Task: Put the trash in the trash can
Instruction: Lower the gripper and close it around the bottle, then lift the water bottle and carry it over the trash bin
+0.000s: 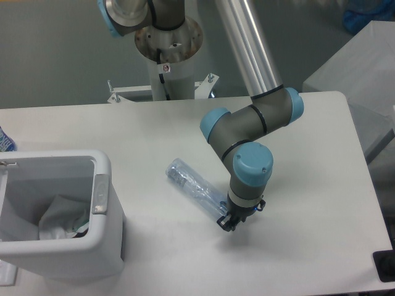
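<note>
From the fixed camera, the white counter carries a crushed clear plastic bottle lying flat on its side, running diagonally from upper left to lower right near the middle. The arm bends down over it, and the claw sits low at the bottle's lower-right end, right against it; the wrist hides the fingers, so I cannot tell whether they are spread or closed, or whether they grip the bottle. At the lower left stands the white trash can, well apart from the bottle, with a grey latch strip on the side facing it. Inside the can lies a crumpled whitish wrapper with a green bit showing at its edge.
</note>
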Robot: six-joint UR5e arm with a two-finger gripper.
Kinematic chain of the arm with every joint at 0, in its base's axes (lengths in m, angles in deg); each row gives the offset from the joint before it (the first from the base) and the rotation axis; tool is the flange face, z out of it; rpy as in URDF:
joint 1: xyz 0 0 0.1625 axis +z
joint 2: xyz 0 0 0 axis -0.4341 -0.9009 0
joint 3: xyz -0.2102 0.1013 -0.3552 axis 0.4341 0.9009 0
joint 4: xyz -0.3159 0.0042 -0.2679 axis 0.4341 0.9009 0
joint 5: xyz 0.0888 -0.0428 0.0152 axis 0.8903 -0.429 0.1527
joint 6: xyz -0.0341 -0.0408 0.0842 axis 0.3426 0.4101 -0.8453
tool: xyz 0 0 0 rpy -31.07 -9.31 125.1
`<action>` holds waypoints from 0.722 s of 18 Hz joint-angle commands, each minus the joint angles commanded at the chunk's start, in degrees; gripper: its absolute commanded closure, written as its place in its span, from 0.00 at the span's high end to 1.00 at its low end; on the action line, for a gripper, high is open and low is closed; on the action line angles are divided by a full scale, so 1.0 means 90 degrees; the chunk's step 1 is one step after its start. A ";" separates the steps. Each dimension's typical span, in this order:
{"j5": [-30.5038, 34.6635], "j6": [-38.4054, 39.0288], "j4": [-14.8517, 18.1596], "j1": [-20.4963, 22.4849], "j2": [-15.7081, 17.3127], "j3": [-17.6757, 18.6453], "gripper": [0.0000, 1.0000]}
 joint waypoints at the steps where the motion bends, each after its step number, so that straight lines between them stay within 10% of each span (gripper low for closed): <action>1: 0.0000 0.0000 0.0000 0.0000 0.0010 0.0000 0.25; 9: -0.0078 -0.0029 -0.0165 0.0010 0.0292 -0.0272 0.22; 13: -0.0496 -0.0020 -0.0312 0.0029 0.0381 -0.1228 0.22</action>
